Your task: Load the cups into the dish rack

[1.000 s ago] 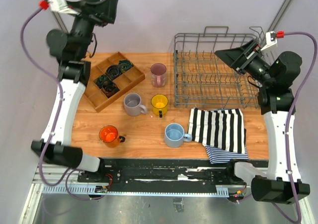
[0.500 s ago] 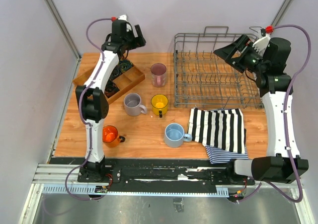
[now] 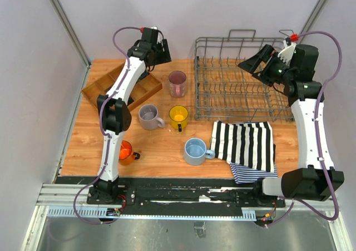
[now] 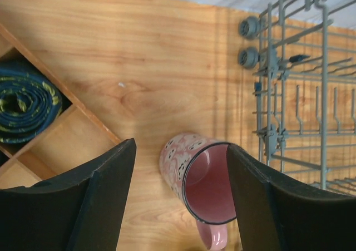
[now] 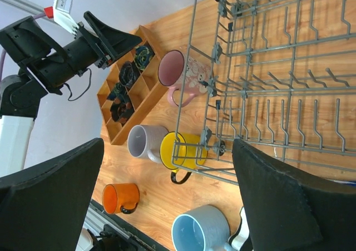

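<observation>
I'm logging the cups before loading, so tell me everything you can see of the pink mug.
The pink mug is opaque pink with a small printed pattern outside and a dark rim. It stands upright and empty on the table, between the tray and the rack, handle toward the near edge. Nothing touches it; the left gripper hangs above, jaws open.

Table (image 3: pixel 161 145) being overlooked from above; pink cup (image 4: pixel 181 165), rack (image 4: pixel 271 139) being framed close by left wrist, farther by right.
</observation>
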